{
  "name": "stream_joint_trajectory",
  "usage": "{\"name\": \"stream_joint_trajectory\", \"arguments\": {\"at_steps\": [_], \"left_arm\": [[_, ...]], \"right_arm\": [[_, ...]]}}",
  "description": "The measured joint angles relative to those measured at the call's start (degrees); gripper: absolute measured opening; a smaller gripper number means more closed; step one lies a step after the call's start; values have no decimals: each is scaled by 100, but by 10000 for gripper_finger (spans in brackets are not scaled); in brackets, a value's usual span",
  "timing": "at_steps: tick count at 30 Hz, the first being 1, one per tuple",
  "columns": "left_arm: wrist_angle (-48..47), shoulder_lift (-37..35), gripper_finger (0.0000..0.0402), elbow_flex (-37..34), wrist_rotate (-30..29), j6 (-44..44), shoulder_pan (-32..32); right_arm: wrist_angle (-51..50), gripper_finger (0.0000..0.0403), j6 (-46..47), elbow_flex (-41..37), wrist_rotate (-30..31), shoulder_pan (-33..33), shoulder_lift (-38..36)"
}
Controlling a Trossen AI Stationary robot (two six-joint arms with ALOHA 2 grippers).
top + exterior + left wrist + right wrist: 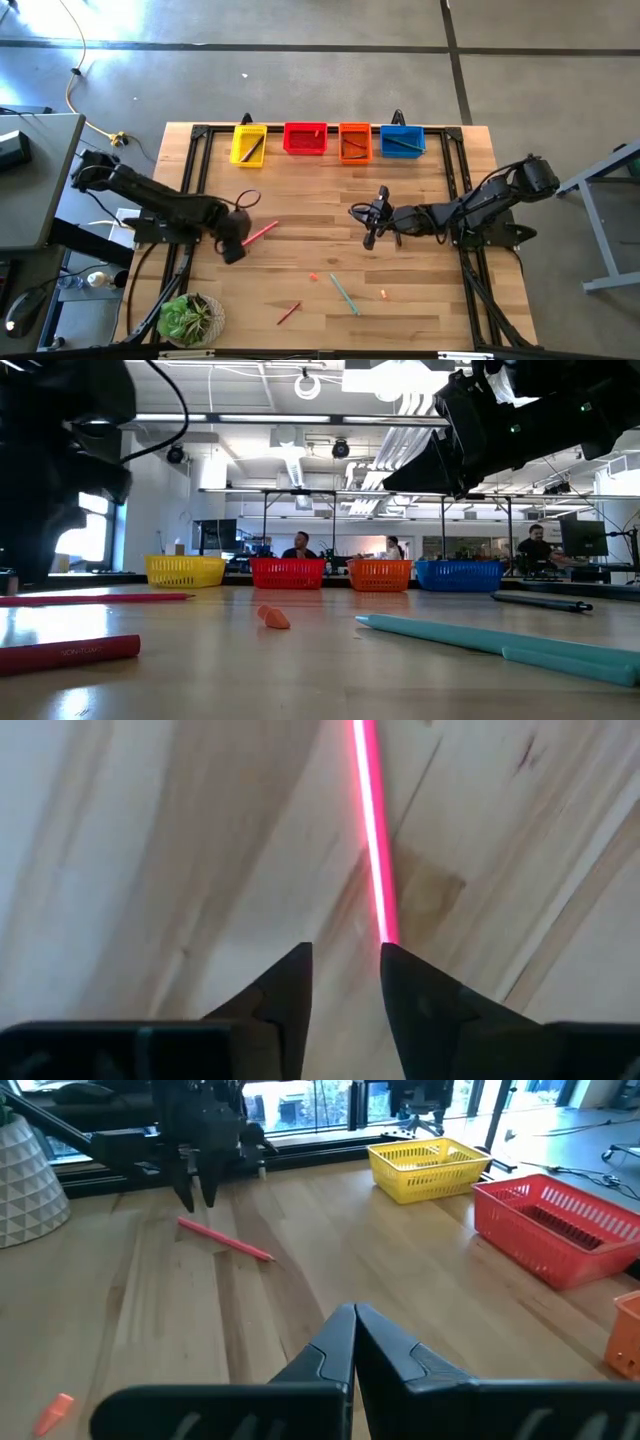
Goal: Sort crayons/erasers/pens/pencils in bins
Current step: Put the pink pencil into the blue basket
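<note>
Overhead, four bins [326,139] lined up; left gripper [345,982] slightly parted beside pink stick [374,840], holding nothing; right gripper [354,1342] shut, empty.

clear: table centre [310,215] | blocked: bins [327,139] along far edge

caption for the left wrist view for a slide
Left gripper, jaws open, poised over the wooden table at the end of a pink stick.

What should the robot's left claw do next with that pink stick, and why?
Probably ease the left gripper down and close on the pink stick. Its fingers are apart right at the stick's near end, nothing between them yet, and the stick lies flat on the table, far from the bins. The right gripper waits shut mid-table.
</note>
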Motion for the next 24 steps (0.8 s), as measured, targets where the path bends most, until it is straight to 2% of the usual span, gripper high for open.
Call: {"name": "stream_joint_trajectory", "arguments": {"at_steps": [4, 9, 19, 24], "left_arm": [[164, -70, 119, -232, -30, -503, -460], [375, -71, 116, -299, -61, -719, -822], [1021, -102, 95, -670, -193, -1138, -943], [1020, -95, 62, -685, -313, -1034, -943]], "right_arm": [[13, 0, 37, 0, 1, 4, 0], [44, 0, 94, 0, 2, 4, 0], [54, 0, -19, 0, 28, -7, 0], [64, 0, -61, 0, 54, -9, 0]]}}
